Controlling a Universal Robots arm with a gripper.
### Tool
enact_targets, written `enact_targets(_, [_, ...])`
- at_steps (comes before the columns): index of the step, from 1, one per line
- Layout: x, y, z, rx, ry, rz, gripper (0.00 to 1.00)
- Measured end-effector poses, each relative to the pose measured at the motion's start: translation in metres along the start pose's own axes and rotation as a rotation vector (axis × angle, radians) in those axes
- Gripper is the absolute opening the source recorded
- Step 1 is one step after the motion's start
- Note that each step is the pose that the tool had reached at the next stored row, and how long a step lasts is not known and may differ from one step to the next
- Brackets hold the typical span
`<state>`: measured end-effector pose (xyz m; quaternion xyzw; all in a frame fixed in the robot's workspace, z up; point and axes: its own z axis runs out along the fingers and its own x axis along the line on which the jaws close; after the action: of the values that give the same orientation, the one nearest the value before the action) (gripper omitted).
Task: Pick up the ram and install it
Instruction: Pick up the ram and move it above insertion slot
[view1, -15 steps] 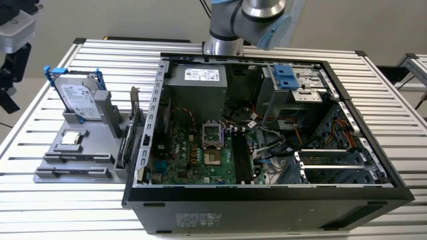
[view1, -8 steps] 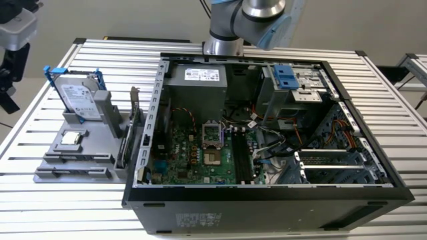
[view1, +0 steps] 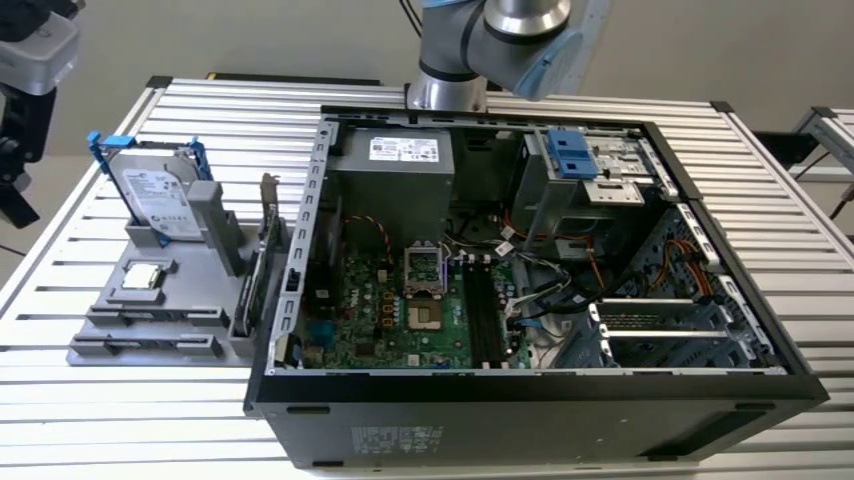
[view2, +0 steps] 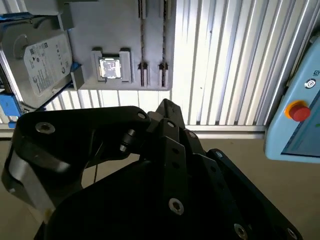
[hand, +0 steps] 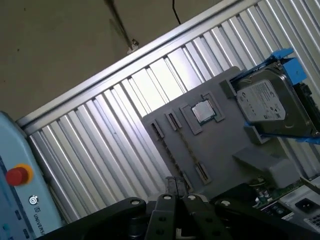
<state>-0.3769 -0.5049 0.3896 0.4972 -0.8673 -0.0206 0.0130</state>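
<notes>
1. Seemingly nothing of the task is done yet. The ram (hand: 186, 146) looks to be standing on its edge in a slot of the grey fixture (hand: 220, 150). In the first wrist view it shows as a thin, toothed line. It is edge-on, so I read it as the ram with some doubt.
2. The fixture lies near the edge of the desk (view1: 134, 400) that is on the exterior view's left, just beside the open computer case (view1: 534, 385).
3. The tool (view2: 167, 107) hangs well above the fixture, apart from it. No board shows at its tip in either wrist view. Its fingers are closed together.
4. The long black memory slots (view1: 481, 315) on the motherboard (view1: 387, 310) look bare. By my judgement both the pick-up and the seating are left to do.
5. Materials and shapes:
   - The desk is ribbed, bright aluminium slats.
   - The fixture is matte grey, blocky and looks like plastic, with narrow grooves and square pockets.
   - One pocket holds a flat, shiny square processor (hand: 202, 111).
   - A boxy silver hard drive (view1: 163, 200) stands tilted in a blue frame (view1: 96, 150).
   - The case is dark sheet metal with perforated panels, and its inside is crowded with thin wires.
   - The tool is black, with angular bolted links.
</notes>
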Motion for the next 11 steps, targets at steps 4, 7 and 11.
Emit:
enact_targets(4, [-0.0001, 0.0001, 0.0, 0.0001, 0.0019, -0.04, 0.0])
enact_targets(7, [-0.0001, 0.0001, 0.0, 0.0001, 0.002, -0.041, 0.0])
enact_targets(11, [-0.0002, 0.0002, -0.0001, 0.0106, -0.0002, -0.043, 0.0])
